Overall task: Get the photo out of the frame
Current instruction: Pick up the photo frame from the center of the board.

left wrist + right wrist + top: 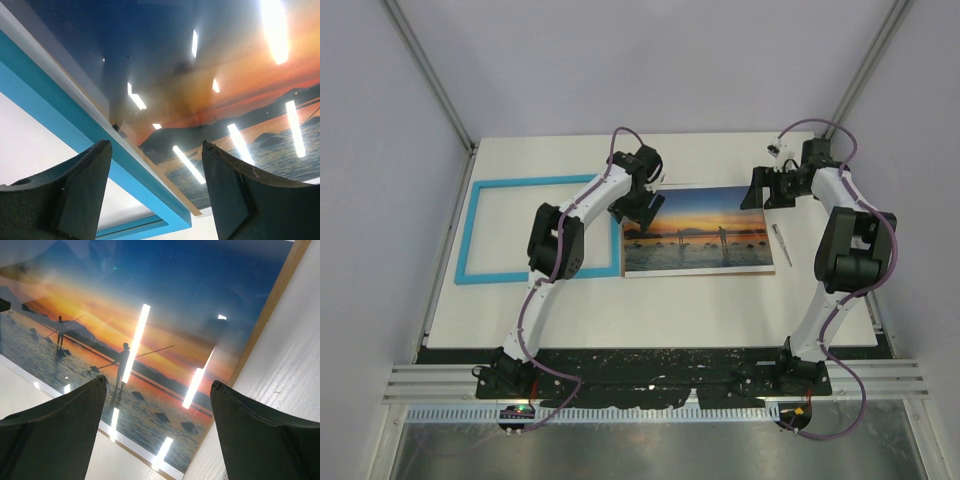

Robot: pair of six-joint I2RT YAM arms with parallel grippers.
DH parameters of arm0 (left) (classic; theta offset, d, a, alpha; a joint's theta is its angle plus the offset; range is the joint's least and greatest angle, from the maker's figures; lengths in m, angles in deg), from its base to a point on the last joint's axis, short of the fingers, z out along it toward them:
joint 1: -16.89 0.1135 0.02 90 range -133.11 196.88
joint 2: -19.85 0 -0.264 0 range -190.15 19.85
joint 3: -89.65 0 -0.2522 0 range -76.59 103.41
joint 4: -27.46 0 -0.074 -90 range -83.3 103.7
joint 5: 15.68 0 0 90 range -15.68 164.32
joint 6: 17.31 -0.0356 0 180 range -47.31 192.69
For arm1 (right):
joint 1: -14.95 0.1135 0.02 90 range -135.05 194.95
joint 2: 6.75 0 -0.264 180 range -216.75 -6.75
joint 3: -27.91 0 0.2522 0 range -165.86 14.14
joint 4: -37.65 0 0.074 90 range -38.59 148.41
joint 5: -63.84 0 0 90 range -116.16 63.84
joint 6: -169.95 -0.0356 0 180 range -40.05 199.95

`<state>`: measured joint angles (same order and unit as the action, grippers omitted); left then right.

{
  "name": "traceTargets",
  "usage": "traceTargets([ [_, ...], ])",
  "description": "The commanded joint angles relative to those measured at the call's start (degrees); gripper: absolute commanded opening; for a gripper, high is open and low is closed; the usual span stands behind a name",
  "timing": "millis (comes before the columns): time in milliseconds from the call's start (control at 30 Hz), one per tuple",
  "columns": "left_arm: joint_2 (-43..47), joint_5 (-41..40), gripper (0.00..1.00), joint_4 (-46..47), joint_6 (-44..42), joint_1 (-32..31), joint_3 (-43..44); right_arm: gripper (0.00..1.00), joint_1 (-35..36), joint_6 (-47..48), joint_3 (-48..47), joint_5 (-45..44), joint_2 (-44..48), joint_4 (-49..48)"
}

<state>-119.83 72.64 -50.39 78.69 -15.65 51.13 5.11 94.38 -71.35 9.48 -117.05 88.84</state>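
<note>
The photo [700,240], a glossy sunset print with a white border, lies flat in the middle of the table. The light-blue frame [470,230] lies flat to its left, with bare table showing through it. Its right side runs along the photo's left edge. My left gripper [638,208] hovers open over the photo's upper left corner. In the left wrist view the frame [60,100] and photo [210,65] pass beneath the open left gripper [157,150]. My right gripper [757,188] stands open at the photo's upper right corner. In the right wrist view the right gripper [157,387] holds nothing above the photo [125,305].
A thin brown board edge [272,300] shows under the photo's rim. A small grey stick [780,243] lies on the table just right of the photo. The white table [670,300] ends in a dark strip near the arm bases; light walls stand on three sides.
</note>
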Motion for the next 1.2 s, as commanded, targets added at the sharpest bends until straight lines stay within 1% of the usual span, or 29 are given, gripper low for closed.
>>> traceTargets([
  [0,-0.2,-1.0,0.77,-0.2,0.3,-0.1,1.7,0.89,0.2,1.0,-1.4,-0.2,-0.6,1.2],
  [133,-0.4,1.4,0.78,0.0,1.7,0.3,1.2,0.89,0.3,1.4,-1.7,-0.5,-1.0,1.6],
  [167,-0.2,3.2,0.78,0.2,1.9,0.3,0.9,0.89,0.2,1.4,-1.8,-0.4,-1.0,1.8],
  [233,-0.1,3.6,0.79,0.4,2.4,0.3,0.7,0.89,0.2,1.6,-1.7,-0.3,-0.9,1.9],
  [333,-0.2,2.2,0.79,0.3,2.7,0.4,0.7,0.89,0.2,1.6,-1.7,-0.3,-0.9,2.0],
  [600,-0.5,2.1,0.80,-0.4,3.6,0.3,1.1,0.89,0.3,1.7,-1.7,0.0,-0.9,2.3],
  [700,-0.2,-0.7,0.80,-0.5,4.5,0.1,0.5,0.89,0.4,1.8,-1.6,0.2,-0.7,2.3],
  [800,0.0,-1.6,0.83,-0.7,5.2,-0.2,-0.1,0.89,0.4,1.8,-1.5,0.4,-0.4,2.4],
  [967,1.1,1.4,0.86,0.4,7.4,-0.4,-3.4,0.89,0.5,1.8,-1.3,0.6,0.1,2.4],
  [1000,1.2,3.3,0.86,0.3,7.9,-0.4,-4.1,0.89,0.5,1.8,-1.3,0.7,0.2,2.4],
  [1033,1.4,2.9,0.90,0.3,8.2,-0.5,-4.8,0.89,0.5,1.8,-1.2,0.8,0.3,2.3],
  [1167,2.7,6.0,0.89,1.1,9.7,-0.8,-7.4,0.89,0.7,1.6,-1.0,1.0,0.7,2.4],
])
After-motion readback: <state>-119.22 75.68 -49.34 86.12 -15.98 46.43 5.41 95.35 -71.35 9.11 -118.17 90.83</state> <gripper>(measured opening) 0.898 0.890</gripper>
